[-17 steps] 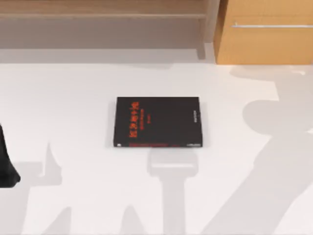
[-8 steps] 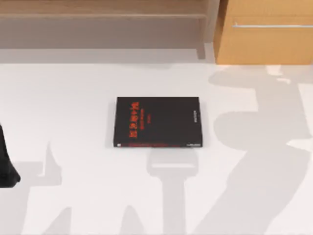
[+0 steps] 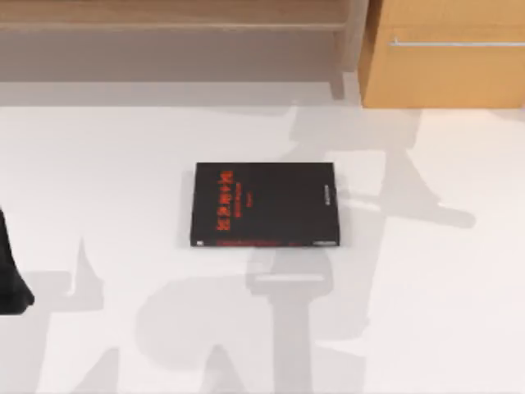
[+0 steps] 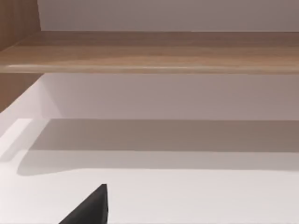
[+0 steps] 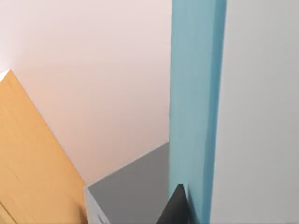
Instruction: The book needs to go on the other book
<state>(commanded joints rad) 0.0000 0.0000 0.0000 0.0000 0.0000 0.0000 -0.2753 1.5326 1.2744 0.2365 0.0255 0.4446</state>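
Observation:
The other book (image 3: pixel 264 204), black with red lettering and a red strip along its near edge, lies flat in the middle of the white table. In the right wrist view the teal book (image 5: pixel 196 93) hangs on edge in the air. My right gripper (image 5: pixel 192 212) is shut on it, with one dark fingertip (image 5: pixel 175 207) pressed against its cover. The shadow of that arm and its load falls across the table around the black book. My left arm (image 3: pixel 10 283) stays parked at the table's left edge, well apart from both books.
A low wooden shelf (image 3: pixel 172 20) runs along the back of the table. A wooden cabinet (image 3: pixel 447 53) with a metal handle stands at the back right. The white tabletop (image 3: pixel 98 164) spreads out on all sides of the black book.
The shadow of my right arm has swept from the table's right side leftward, and now overlaps the black book. The black book and my left arm have not moved.

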